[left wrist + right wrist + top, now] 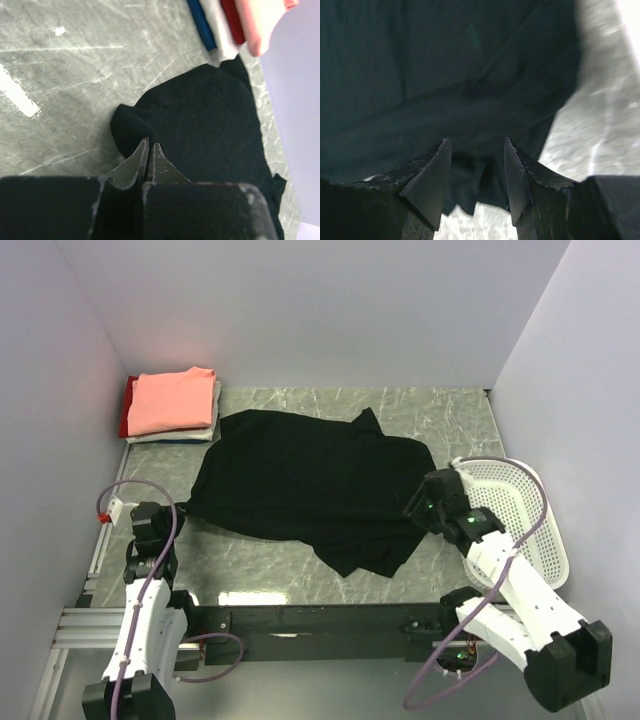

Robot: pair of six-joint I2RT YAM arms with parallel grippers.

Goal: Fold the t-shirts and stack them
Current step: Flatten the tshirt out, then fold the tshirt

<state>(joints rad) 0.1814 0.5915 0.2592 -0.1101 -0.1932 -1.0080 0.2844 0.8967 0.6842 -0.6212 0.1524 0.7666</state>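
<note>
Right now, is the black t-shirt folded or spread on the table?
Spread, not folded. The black t-shirt lies open and rumpled across the table, while the folded stack sits at the far left corner.

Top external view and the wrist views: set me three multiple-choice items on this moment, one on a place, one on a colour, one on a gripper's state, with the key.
1. Where does the folded stack lie?
A) at the far left corner of the table
B) in the basket
C) at the near right edge

2. What colour is the top shirt of that stack?
A) green
B) salmon-pink
C) yellow

3. How does the right gripper stand?
A) shut on the basket
B) shut on nothing
C) open over the black t-shirt

Key: 1 A, the stack sits in the corner where the walls meet; 2 B, pink cloth covers the pile; 3 C, the right wrist view shows parted jaws with black cloth beneath.
</note>
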